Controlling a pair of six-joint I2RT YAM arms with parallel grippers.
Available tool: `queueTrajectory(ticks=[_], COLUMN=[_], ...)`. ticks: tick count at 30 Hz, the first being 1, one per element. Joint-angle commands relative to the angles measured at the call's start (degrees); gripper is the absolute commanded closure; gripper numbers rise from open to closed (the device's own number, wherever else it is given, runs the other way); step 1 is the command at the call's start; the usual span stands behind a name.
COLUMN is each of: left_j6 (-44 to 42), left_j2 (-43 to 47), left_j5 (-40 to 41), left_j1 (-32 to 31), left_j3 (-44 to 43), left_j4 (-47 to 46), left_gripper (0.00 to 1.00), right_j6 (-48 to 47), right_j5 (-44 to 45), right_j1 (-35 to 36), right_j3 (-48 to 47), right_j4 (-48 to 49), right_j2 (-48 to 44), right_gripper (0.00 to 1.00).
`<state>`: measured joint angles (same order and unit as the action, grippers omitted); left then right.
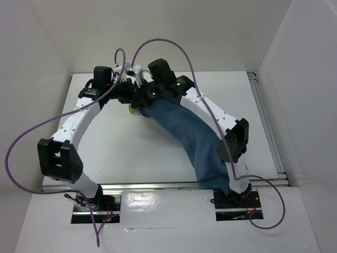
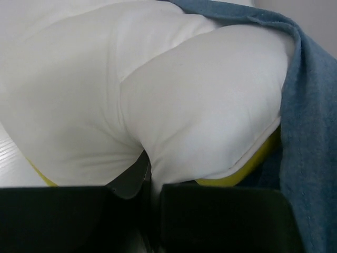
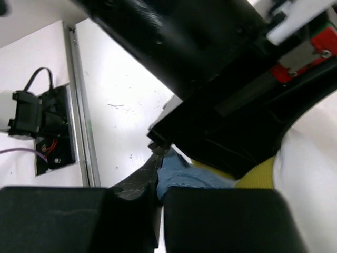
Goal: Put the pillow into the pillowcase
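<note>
The dusty-blue pillowcase (image 1: pixel 192 138) hangs in a long band from the far middle of the table down toward the right arm's base. It covers most of the pillow (image 2: pixel 174 100), whose white end with its yellow strip (image 2: pixel 247 167) fills the left wrist view. My left gripper (image 2: pixel 150 179) is shut on a fold of the white pillow. Next to it, my right gripper (image 3: pixel 160 184) is shut on the blue pillowcase edge (image 3: pixel 184 174). Both grippers meet at the far middle (image 1: pixel 138 95), where a bit of yellow shows (image 1: pixel 133 111).
White walls close in the table (image 1: pixel 131 153) at the back and sides. Metal rails run along the right edge (image 1: pixel 268 126) and the near edge (image 1: pixel 158 185). Purple cables (image 1: pixel 31 132) loop over both arms. The left arm's body (image 3: pixel 221 79) crosses close above the right gripper.
</note>
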<state>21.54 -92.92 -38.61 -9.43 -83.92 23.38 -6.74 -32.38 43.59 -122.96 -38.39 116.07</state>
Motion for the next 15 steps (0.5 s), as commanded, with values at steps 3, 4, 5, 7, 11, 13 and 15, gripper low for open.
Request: queueTrajectory(ticks=[3,4,5,7,11,13,15], left_j6=[-3.69,-4.39,-5.36,-7.21,-9.58,-10.37,-10.90], left_j2=[12.22,13.11,13.90,14.44,14.27,13.57,11.99], left_j5=[9.95,12.31,13.37,14.26,14.01,13.48,12.86], left_j1=[-1.91,-1.91,-1.91,-1.91,-1.20,-0.68,-0.68], left_j3=[5.42,7.70,8.85,10.61,13.42,13.96,13.96], left_j4=[0.26,0.88,0.88,3.15,5.00,5.54,5.54], left_gripper=[1.00,1.00,1.00,1.00,1.00,1.00,1.00], right_j6=[-2.49,-2.49,-1.96,-1.26,0.85,1.56,2.08], right_j5=[-6.11,-6.11,-6.90,-8.48,-9.72,-9.72,-9.20], right_j1=[1.23,1.23,1.23,0.70,-1.31,-2.98,-4.30], right_j3=[-1.49,-2.11,-2.11,-2.82,-4.74,-4.75,-4.75], right_j4=[7.46,6.93,6.40,4.47,1.84,1.83,1.83], right_j2=[-2.60,-2.60,-2.08,-1.56,-2.16,-3.91,-5.41], right_gripper=[0.81,0.61,0.61,0.29,0.13,0.11,0.07])
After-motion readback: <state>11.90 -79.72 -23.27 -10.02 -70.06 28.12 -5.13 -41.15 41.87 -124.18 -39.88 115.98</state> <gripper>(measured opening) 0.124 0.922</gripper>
